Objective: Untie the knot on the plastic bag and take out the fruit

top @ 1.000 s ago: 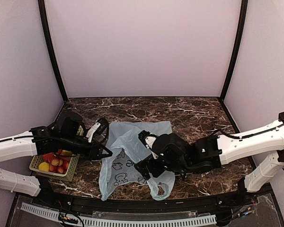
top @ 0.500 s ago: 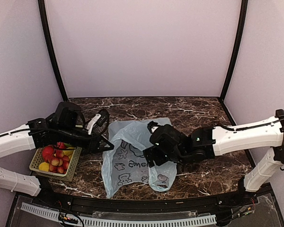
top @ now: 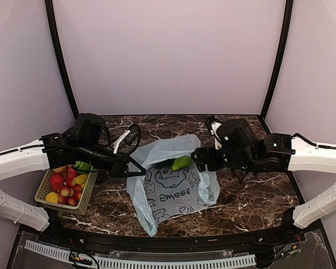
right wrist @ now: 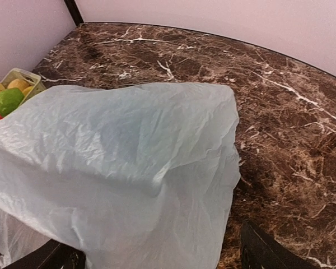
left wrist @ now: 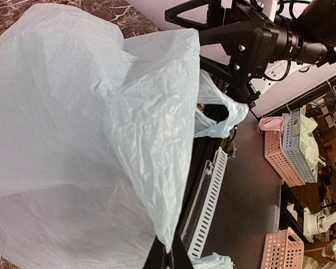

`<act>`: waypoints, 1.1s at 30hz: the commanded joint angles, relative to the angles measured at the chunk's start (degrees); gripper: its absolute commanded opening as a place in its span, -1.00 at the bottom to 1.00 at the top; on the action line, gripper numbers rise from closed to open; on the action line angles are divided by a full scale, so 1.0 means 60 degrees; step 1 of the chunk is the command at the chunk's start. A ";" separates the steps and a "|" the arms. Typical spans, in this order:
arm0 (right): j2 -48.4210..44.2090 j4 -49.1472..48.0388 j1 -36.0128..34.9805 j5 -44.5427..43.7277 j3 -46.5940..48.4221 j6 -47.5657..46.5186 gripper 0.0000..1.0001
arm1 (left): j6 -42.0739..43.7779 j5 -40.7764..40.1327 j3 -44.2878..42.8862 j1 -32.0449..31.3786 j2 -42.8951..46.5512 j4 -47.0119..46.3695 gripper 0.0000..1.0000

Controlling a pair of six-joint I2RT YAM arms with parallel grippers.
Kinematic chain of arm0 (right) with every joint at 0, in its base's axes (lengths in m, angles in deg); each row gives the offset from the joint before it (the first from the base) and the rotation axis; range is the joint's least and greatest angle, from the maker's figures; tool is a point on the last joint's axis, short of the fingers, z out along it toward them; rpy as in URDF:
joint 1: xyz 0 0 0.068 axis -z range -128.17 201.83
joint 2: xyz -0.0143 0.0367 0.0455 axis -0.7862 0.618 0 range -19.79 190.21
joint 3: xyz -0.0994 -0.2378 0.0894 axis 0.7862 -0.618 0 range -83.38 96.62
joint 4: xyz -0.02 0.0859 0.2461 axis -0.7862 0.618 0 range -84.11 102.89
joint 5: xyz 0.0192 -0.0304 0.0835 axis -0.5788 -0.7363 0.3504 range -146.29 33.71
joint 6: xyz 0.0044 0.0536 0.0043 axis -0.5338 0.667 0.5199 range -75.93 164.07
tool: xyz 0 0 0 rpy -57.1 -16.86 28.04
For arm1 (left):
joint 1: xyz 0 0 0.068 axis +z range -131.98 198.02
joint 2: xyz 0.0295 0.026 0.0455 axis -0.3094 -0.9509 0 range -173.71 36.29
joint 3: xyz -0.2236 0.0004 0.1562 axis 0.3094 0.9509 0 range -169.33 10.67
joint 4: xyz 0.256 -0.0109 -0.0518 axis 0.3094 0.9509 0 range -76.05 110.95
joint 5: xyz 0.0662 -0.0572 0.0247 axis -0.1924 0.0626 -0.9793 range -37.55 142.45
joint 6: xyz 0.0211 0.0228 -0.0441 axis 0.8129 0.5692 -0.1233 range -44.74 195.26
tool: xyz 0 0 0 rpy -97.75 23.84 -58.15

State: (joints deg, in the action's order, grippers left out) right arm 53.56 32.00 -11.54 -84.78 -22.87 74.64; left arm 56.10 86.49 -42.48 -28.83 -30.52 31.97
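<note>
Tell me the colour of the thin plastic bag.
The thin plastic bag is pale blue-green with dark print; top external view shows it best.

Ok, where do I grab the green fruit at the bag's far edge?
Pinch the green fruit across its short width, coming from the near side, I'd say: it lies lengthwise, its near side open, while the bag hangs over its top and crowds its far side.
</note>
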 commanded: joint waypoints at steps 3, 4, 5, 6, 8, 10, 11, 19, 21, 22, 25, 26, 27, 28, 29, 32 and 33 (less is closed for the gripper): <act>-0.1432 -0.1569 -0.0465 0.2905 -0.0907 -0.1202 0.72 | -0.1494 0.0074 -0.0296 -0.0072 -0.0231 -0.1495 -0.99; -0.1639 -0.1847 -0.0592 0.3286 -0.1059 -0.1305 0.68 | -0.1553 0.0034 -0.0411 -0.0072 -0.0309 -0.1495 -0.99; -0.1809 -0.2112 -0.0760 0.3562 -0.1173 -0.1356 0.64 | -0.1645 -0.0013 -0.0471 -0.0072 -0.0352 -0.1440 -0.99; -0.1929 -0.2383 -0.0911 0.3866 -0.1292 -0.1401 0.61 | -0.1687 -0.0046 -0.0594 -0.0072 -0.0416 -0.1394 -0.99; -0.2051 -0.2951 -0.1196 0.4359 -0.1467 -0.1403 0.49 | -0.1715 -0.0100 -0.0754 -0.0072 -0.0512 -0.1279 -0.99; -0.1940 -0.3498 -0.1489 0.4697 -0.1500 -0.1428 0.29 | -0.1738 -0.0128 -0.0853 -0.0065 -0.0575 -0.1140 -0.99; -0.1808 -0.3692 -0.1630 0.4705 -0.1459 -0.1463 0.20 | -0.1741 -0.0146 -0.0883 -0.0061 -0.0602 -0.1043 -0.99; 0.0364 -0.3632 -0.2067 0.4778 -0.0692 -0.1744 -0.33 | -0.1596 -0.0010 -0.0990 -0.0072 -0.0663 -0.0651 -0.99; 0.0819 -0.3485 -0.2068 0.4421 -0.0566 -0.1819 -0.39 | -0.1472 0.0039 -0.1040 -0.0069 -0.0658 -0.0514 -0.98; 0.1025 -0.3372 -0.2074 0.4323 -0.0500 -0.1863 -0.42 | -0.1376 0.0068 -0.1064 -0.0072 -0.0658 -0.0385 -0.99; 0.1423 -0.3031 -0.2062 0.4091 -0.0350 -0.2099 -0.51 | -0.1148 0.0135 -0.1166 -0.0065 -0.0671 -0.0097 -0.99; 0.1503 -0.2905 -0.2057 0.4013 -0.0326 -0.2177 -0.54 | -0.1034 0.0136 -0.1186 -0.0071 -0.0672 0.0038 -0.99; 0.1596 -0.2742 -0.2062 0.3920 -0.0287 -0.2269 -0.55 | -0.0986 0.0132 -0.1227 -0.0072 -0.0672 0.0099 -0.99; 0.1699 -0.2526 -0.2064 0.3837 -0.0197 -0.2376 -0.57 | -0.0910 0.0092 -0.1246 -0.0061 -0.0672 0.0193 -0.99; 0.1814 -0.2250 -0.2076 0.3745 -0.0104 -0.2471 -0.59 | -0.0876 0.0080 -0.1260 -0.0066 -0.0672 0.0228 -0.99; 0.2160 -0.1730 -0.2082 0.3638 0.0079 -0.2662 -0.65 | -0.0847 0.0112 -0.1353 -0.0072 -0.0715 0.0300 -0.99; 0.2249 -0.1684 -0.2069 0.3687 0.0088 -0.2705 -0.66 | -0.0831 0.0127 -0.1389 -0.0072 -0.0738 0.0304 -0.99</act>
State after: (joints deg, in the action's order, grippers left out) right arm 64.88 17.77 -23.57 -61.00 -24.43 60.76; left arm 49.35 86.36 -48.60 -28.92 -34.80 31.09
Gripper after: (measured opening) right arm 0.176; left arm 0.010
